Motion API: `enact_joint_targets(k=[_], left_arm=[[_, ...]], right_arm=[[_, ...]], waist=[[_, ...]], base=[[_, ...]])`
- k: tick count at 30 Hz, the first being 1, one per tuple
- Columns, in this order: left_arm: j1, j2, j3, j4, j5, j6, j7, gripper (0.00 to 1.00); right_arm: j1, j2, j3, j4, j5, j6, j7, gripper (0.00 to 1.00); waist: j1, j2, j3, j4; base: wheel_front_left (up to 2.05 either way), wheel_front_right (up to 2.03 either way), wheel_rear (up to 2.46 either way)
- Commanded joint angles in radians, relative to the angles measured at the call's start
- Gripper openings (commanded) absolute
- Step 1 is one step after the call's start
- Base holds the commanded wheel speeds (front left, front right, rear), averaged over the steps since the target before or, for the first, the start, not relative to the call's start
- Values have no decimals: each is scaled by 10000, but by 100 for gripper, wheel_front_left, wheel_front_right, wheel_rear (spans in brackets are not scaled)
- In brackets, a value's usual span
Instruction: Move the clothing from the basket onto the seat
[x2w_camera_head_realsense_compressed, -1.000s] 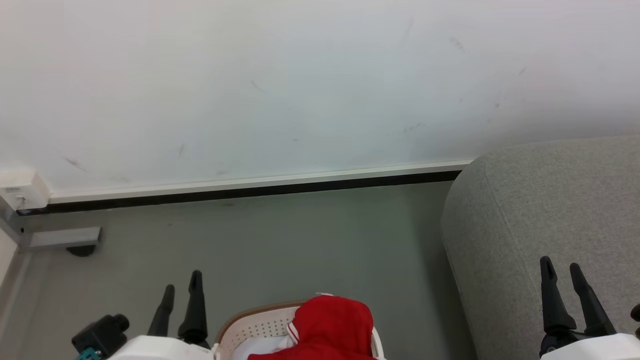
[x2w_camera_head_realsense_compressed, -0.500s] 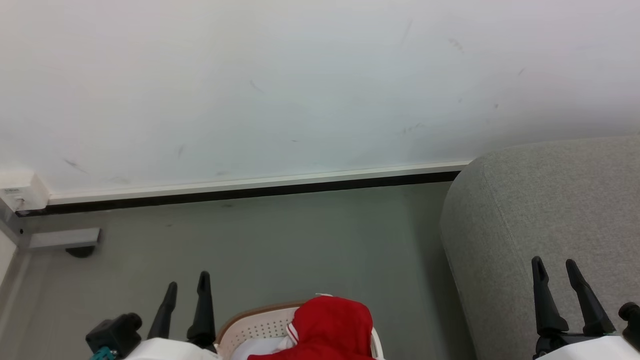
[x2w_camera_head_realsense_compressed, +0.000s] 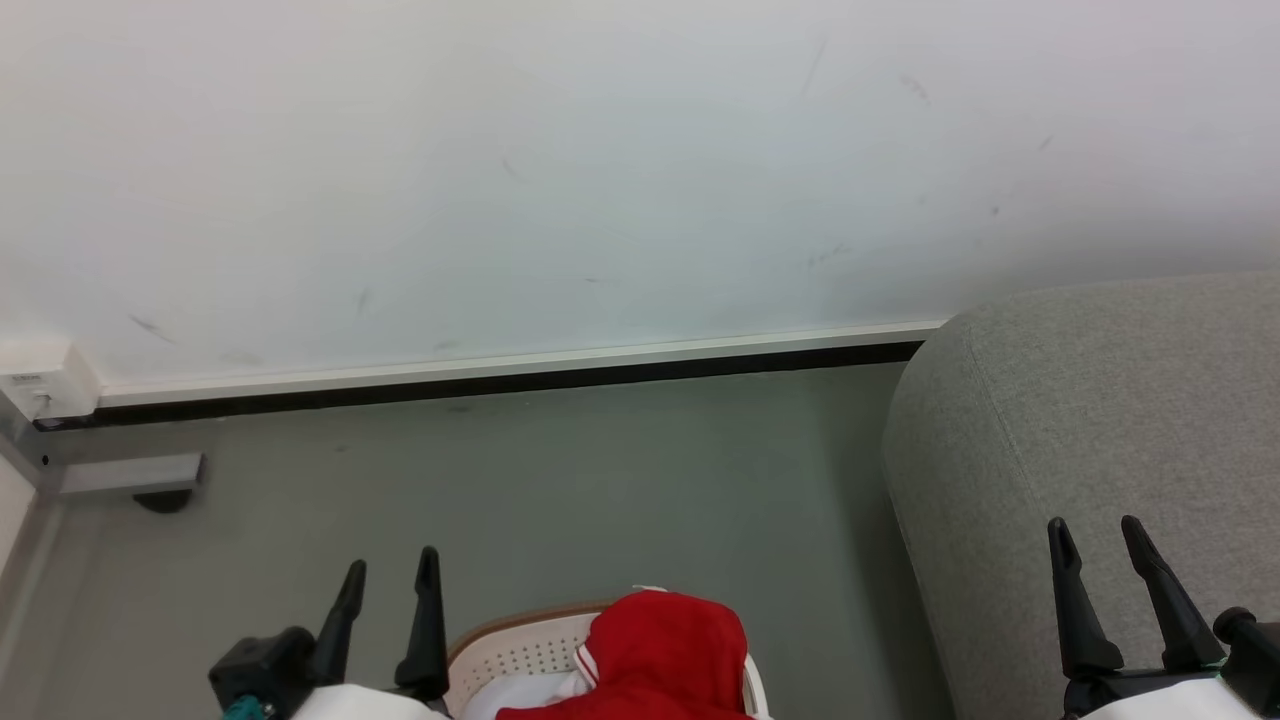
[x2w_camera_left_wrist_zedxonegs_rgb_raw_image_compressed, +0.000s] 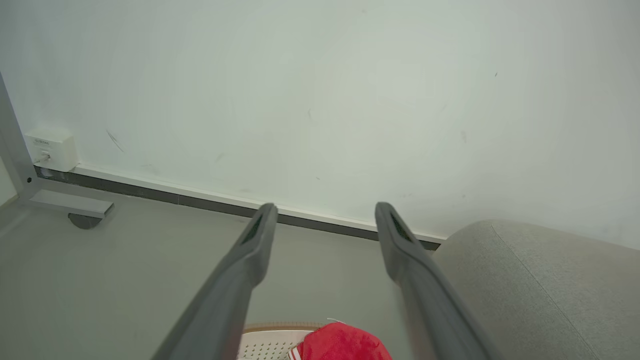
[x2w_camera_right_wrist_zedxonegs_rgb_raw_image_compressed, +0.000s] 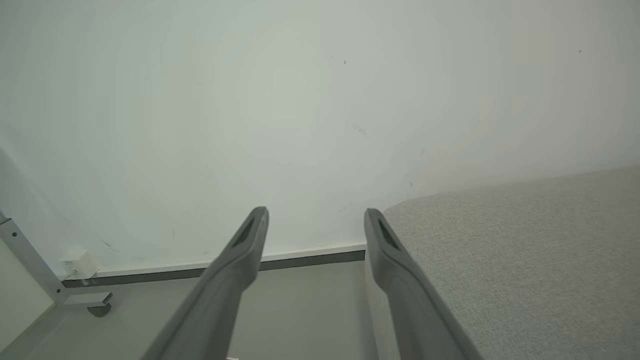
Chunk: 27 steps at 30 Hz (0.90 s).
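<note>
A: Can you read any words or numbers here?

B: No, not one. There is a little white box low on the wall, at about nine o'clock in the head view. It has a tiny label with marks like letters.

A: What do the marks say?

B: I cannot tell. They are too small and blurry, even in the left wrist view, where the box sits at about nine o'clock.

Left end effector, right end effector: two. Basket: one. Seat: one. Clothing: one red heap, pieces uncountable.
</note>
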Motion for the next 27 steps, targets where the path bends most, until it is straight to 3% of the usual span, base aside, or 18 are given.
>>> enact_joint_targets(k=[1, 27], left_arm=[[69, 87, -27, 2, 322, 66, -91, 100], [173, 100, -192, 387, 2490, 337, -603, 100]], right_arm=[[11, -102, 40, -7, -242, -15, -95, 100], [70, -180, 408, 274, -1611, -19, -607, 100]], waist=[[0, -1, 0, 8], [0, -1, 51, 66]], base=[[0, 0, 0], [0, 0, 0]])
